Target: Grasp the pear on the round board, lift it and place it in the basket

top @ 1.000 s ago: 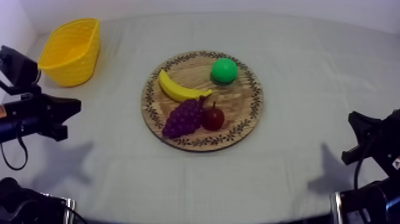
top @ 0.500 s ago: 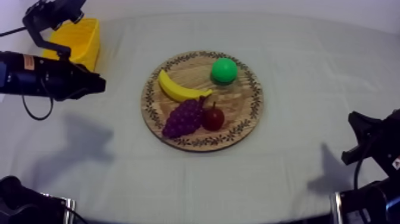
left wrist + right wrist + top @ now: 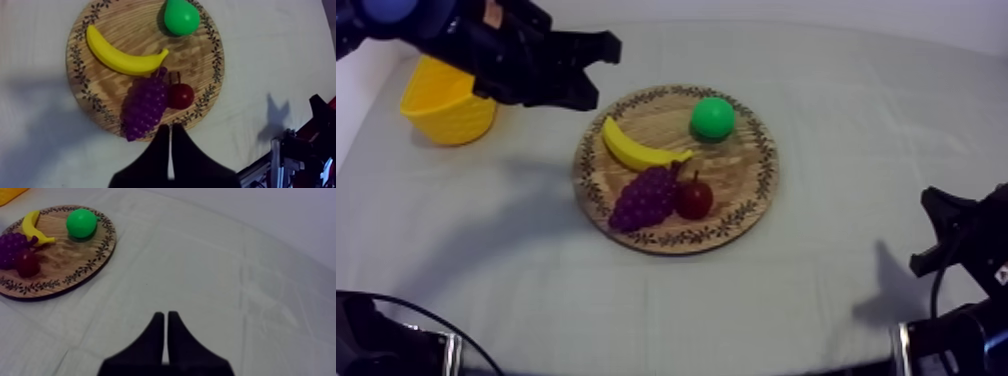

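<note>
The green pear [image 3: 713, 118] lies at the far right of the round wooden board [image 3: 756, 180], apart from the other fruit. The yellow basket [image 3: 441, 105] stands at the table's far left, partly hidden behind my left arm. My left gripper [image 3: 591, 98] hangs shut and empty above the board's left edge, near the banana [image 3: 631, 150]. In the left wrist view its wedge [image 3: 170, 129] points at the board's rim [image 3: 200, 60] beside the grapes [image 3: 144, 105], with the pear [image 3: 181, 17] at the opposite rim. My right gripper [image 3: 166, 315] is shut over bare cloth, far from the pear [image 3: 81, 223].
Purple grapes [image 3: 644, 195] and a small red fruit [image 3: 694, 197] sit on the board's near half. My right arm [image 3: 928, 198] rests at the table's right front edge. Open cloth lies between the board and the basket.
My left arm has swung from in front of the basket up and to the right, and now reaches over the board's left edge. The fruit and the right arm have not moved.
</note>
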`<action>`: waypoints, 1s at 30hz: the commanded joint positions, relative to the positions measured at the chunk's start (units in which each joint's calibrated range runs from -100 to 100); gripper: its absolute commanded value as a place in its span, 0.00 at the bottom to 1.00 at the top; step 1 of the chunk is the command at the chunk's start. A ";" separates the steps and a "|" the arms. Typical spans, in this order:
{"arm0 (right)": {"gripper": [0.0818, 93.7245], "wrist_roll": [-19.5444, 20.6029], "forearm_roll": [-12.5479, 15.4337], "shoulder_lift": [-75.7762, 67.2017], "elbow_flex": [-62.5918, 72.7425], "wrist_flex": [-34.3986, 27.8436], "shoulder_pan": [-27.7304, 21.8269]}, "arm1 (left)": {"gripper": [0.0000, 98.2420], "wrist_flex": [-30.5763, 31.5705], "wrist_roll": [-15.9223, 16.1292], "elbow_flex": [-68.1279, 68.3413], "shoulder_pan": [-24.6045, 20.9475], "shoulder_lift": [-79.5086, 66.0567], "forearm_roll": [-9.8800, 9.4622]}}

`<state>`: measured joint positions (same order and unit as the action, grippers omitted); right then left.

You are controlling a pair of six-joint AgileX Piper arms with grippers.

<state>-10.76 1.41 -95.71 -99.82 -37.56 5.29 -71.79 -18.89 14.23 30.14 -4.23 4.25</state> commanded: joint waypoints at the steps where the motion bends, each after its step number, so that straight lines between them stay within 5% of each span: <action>1: 0.00 0.03 -0.01 -0.04 0.05 -0.02 0.00 | 0.00 -1.75 -0.48 -10.68 0.19 7.54 -0.09; 18: 0.00 0.03 -0.01 -0.04 0.05 -0.02 0.00 | 0.01 -4.36 -1.74 -33.25 -0.28 30.54 0.88; 30: 0.00 0.04 -0.01 -0.04 0.05 -0.02 0.00 | 0.25 -5.64 -2.52 -38.74 0.70 34.96 0.64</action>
<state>-10.74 1.41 -95.71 -99.82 -37.56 5.29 -77.47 -21.39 -24.38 30.80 30.60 4.93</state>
